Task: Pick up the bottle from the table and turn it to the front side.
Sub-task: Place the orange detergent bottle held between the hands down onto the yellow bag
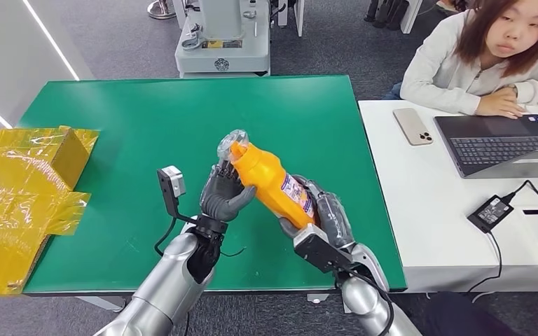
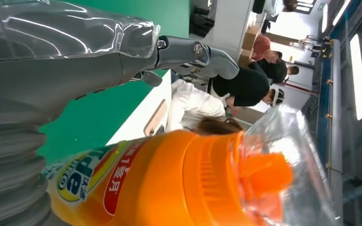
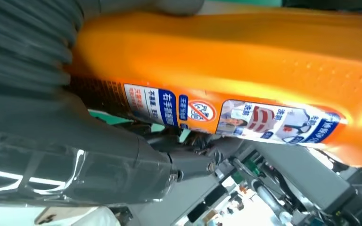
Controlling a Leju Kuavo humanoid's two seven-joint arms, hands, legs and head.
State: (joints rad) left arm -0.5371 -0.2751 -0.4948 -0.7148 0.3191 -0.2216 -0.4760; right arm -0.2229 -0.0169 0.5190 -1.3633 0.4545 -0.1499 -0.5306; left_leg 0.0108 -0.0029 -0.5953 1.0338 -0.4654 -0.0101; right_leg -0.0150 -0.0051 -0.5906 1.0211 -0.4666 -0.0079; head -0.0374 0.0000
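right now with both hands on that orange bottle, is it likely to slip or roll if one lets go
The orange bottle looks like smooth rigid plastic, so probably slippery. It is tilted off the table between the left robot hand and right robot hand, so it may drop. Its rounded body would likely roll on the green table.

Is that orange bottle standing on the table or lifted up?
Lifted and tilted. The orange bottle is off the green table, its cap end by the left hand, its base gripped in the right hand.

Orange bottle (image 1: pixel 272 183) with clear-wrapped cap, tilted, lifted above the green table.
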